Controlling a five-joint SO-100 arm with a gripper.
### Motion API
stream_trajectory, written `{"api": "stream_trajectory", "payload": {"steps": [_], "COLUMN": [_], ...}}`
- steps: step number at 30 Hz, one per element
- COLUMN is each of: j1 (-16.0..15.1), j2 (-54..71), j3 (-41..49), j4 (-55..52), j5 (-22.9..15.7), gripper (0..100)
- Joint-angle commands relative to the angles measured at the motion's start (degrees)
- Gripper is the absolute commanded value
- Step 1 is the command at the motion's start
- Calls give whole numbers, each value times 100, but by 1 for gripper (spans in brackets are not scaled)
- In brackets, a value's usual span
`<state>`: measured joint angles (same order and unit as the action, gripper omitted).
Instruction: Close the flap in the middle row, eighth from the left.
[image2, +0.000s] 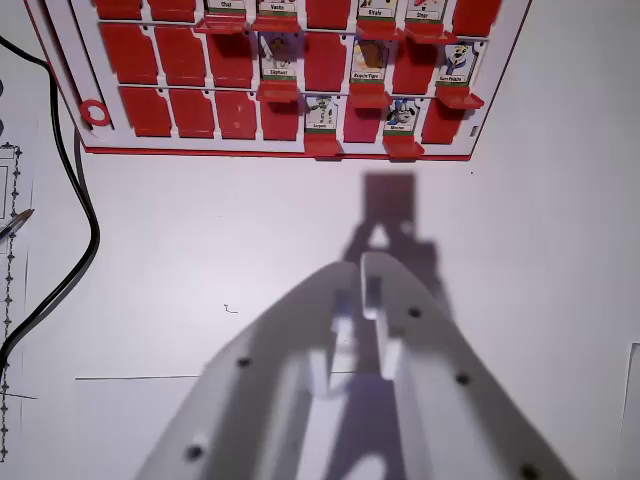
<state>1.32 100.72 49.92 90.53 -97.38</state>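
A red flap board (210, 75) lies flat at the top of the wrist view, on a white surface. Most flaps show plain red. Several stand open with picture cards, each with a red tab below it. In the middle visible row, open cards sit at the fourth place (278, 58), the sixth (367, 62) and the eighth, rightmost place (455, 65). Two more open cards (321, 112) (399, 115) are in the near row. My white gripper (363, 262) fills the bottom centre, well short of the board. Its fingertips are together and hold nothing. Its shadow falls on the surface below the board.
A black cable (88, 215) curves down the wrist view's left. A pen tip (18, 224) and a printed sheet edge (8, 300) lie at the far left. A thin pencil line (140, 378) crosses the surface. A red ring (95, 112) sits on the board's left edge.
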Motion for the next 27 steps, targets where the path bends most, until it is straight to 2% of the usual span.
{"api": "stream_trajectory", "payload": {"steps": [1,16,24,27], "j1": [-26,-18,97,237], "j2": [527,545,554,510], "j3": [-35,105,809,1187], "j4": [-141,-167,-598,-958], "j5": [-18,0,35,114], "gripper": [0,0,0,0]}}
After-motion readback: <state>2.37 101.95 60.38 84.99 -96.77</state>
